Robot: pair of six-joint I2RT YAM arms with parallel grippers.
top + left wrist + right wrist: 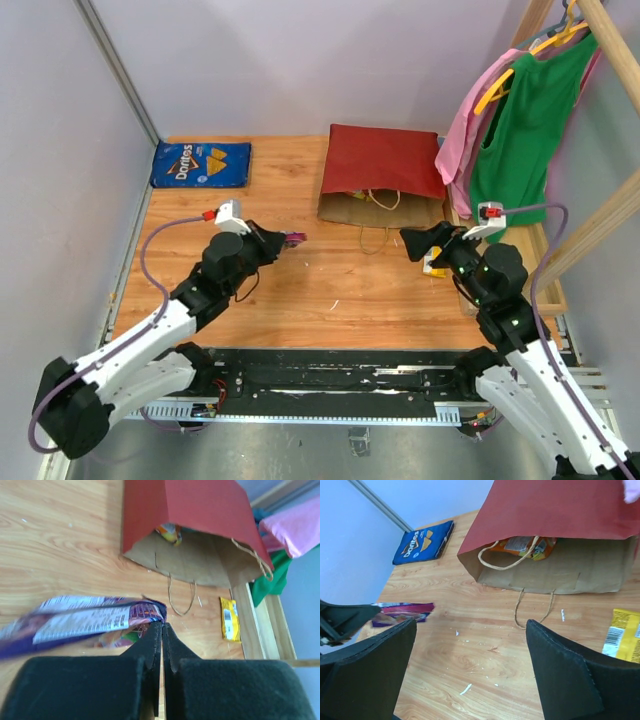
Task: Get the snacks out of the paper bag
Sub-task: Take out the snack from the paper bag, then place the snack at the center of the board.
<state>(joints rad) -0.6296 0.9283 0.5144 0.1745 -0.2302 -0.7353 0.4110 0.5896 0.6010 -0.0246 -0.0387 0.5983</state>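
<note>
Our left claw (161, 626) is clamped on the corner of one purple candy packet (90, 617); our right claw (471, 625) gapes, holding nothing. On the surface (330, 290) we count one red paper bag (385, 160) on its side, one orange packet (520, 545) in its mouth, and one yellow packet (622, 640) and one Doritos bag (200, 164) outside.

Pale walls (300, 60), wooden tabletop (340, 300) — lightly scuffed
</note>
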